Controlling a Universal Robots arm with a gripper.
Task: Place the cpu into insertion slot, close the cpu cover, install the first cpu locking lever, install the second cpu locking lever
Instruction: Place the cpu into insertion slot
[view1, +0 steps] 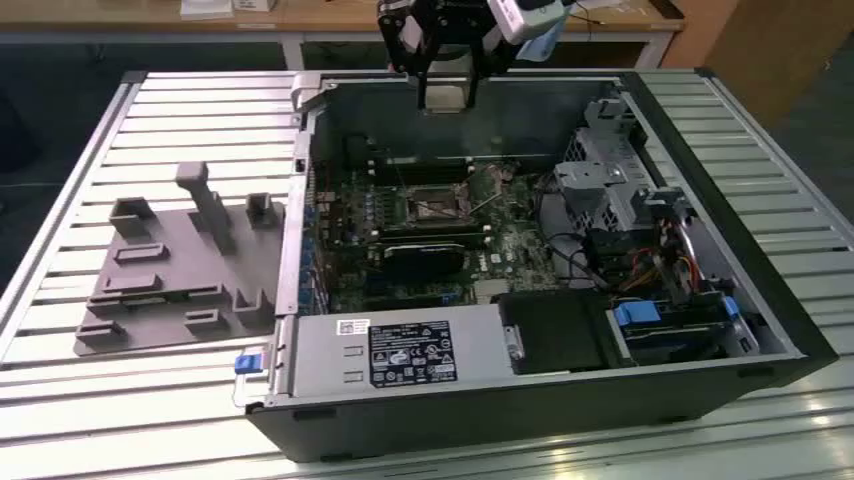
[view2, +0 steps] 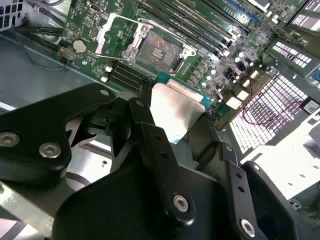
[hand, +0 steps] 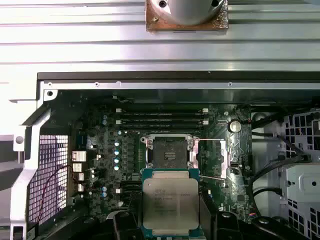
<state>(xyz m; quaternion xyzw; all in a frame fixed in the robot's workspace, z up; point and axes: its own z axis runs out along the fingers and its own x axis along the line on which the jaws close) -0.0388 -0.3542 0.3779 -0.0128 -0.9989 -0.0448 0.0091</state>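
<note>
1. In the exterior view, the gripper hangs above the far wall of the open computer case, well above the motherboard. The insertion slot lies on that board, nearer the camera than the gripper. From here I can tell that the claw is apart, with the cpu between its fingers.

2. In the second wrist view, the two black fingers are clamped on opposite edges of the cpu, which is carried flat with its silver top showing. The slot sits beyond it, bare and dark in the middle. The cpu cover is swung open to one side of it.

3. In the first wrist view, the cpu hangs just short of the slot, apart from it and roughly square to it. The cover lies flipped back beside the socket, so the opening is free.

4. Judgement: the first step is in hand, with the chip gripped and not yet seated. Cover and levers are undone. Seating it calls for centring the chip over the socket, matching its edges to the rim, and lowering it level without sideways drag.
</note>
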